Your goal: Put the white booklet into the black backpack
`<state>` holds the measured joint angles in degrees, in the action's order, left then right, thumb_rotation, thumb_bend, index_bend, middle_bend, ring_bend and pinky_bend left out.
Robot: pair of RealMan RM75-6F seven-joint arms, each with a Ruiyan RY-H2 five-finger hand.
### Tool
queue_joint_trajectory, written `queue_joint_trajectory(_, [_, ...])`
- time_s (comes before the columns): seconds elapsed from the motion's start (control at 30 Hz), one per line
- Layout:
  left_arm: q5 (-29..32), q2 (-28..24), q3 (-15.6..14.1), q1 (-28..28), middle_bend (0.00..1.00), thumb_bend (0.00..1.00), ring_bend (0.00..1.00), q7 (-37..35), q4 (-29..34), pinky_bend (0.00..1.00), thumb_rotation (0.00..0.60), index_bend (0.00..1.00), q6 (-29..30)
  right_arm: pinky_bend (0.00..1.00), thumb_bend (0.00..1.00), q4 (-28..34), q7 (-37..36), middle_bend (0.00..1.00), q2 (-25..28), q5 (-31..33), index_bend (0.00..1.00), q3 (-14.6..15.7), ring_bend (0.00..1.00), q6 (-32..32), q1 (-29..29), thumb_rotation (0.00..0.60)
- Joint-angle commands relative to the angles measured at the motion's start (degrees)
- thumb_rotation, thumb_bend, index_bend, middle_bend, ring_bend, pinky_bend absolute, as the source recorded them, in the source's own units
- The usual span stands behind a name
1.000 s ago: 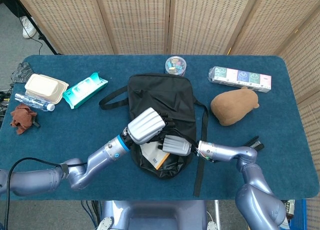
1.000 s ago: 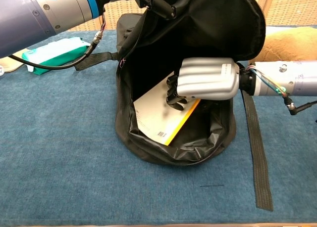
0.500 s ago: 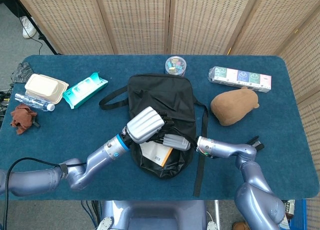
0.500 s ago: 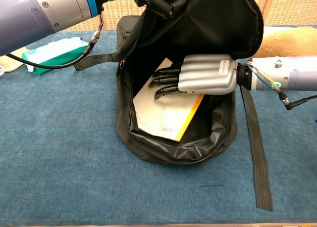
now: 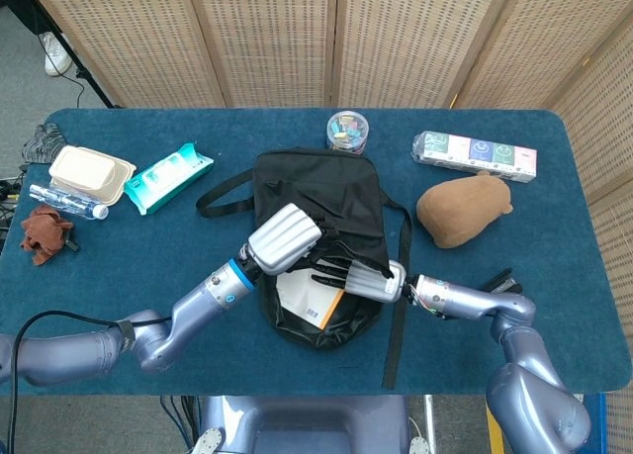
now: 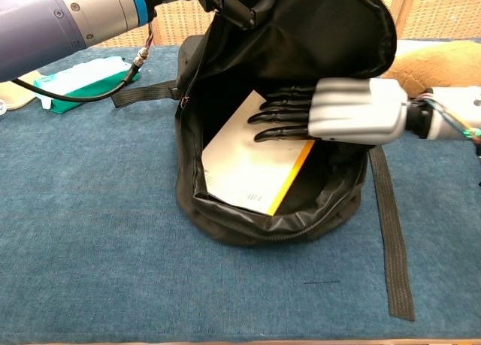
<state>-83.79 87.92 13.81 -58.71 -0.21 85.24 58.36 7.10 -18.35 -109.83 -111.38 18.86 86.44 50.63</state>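
Observation:
The black backpack [image 5: 318,202] lies mid-table with its mouth toward me. My left hand [image 5: 285,238] grips the upper flap [image 6: 316,29] and holds the mouth wide. The white booklet [image 6: 252,168] with a yellow edge lies flat inside the opening; the head view shows it as the booklet [image 5: 310,299] below my hands. My right hand [image 6: 349,119] is at the right side of the mouth, holding nothing, and its straight fingers [image 6: 279,116] reach over the booklet's far edge. In the head view this right hand [image 5: 361,278] sits just right of the left one.
A loose backpack strap [image 6: 391,232] trails on the blue cloth under my right forearm. A brown plush [image 5: 463,209] and a long carton [image 5: 475,152] lie at the right. A round clear container [image 5: 347,130] stands behind the bag. A green pack [image 5: 168,177], white box [image 5: 91,172] and bottle [image 5: 67,203] lie at the left.
My right hand uncurled, let go of the booklet and drew back a little to the right, its fingers still inside the bag. The booklet settled flatter inside. The left hand kept hold of the flap.

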Motion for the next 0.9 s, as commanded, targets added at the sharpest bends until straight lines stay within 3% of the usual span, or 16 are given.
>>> queue_joint_trajectory(0.03, [0.43, -0.07, 0.03, 0.19, 0.66, 0.67, 0.55, 0.07, -0.15, 0.71, 0.6, 0.76, -0.09, 0.0, 0.01, 0.46, 0.79, 0.0, 1.63, -0.16, 0.01, 0.39, 0.0, 1.72, -1.69, 0.6])
queue_joint_trajectory(0.5, [3.32, -1.42, -1.09, 1.5, 0.66, 0.65, 0.55, -0.2, 1.89, 0.71, 0.6, 0.75, -2.4, 0.0, 0.0, 3.15, 1.47, 0.0, 12.24, -0.78, 0.07, 1.59, 0.0, 14.97, -11.2, 0.6])
queue_joint_trajectory(0.7, [3.71, -1.49, -1.34, 2.02, 0.66, 0.65, 0.55, 0.03, 2.27, 0.71, 0.6, 0.75, -2.42, 0.0, 0.0, 2.9, 1.12, 0.0, 15.73, 0.11, 0.1, 1.28, 0.0, 15.77, -15.73, 0.6])
queue_joint_trajectory(0.9, [3.09, -3.45, -2.76, 2.47, 0.64, 0.59, 0.53, -1.07, 4.61, 0.71, 0.6, 0.74, -4.1, 0.02, 0.0, 1.82, -0.68, 0.0, 19.39, 3.93, 0.13, -1.83, 0.0, 13.65, -19.26, 0.6])
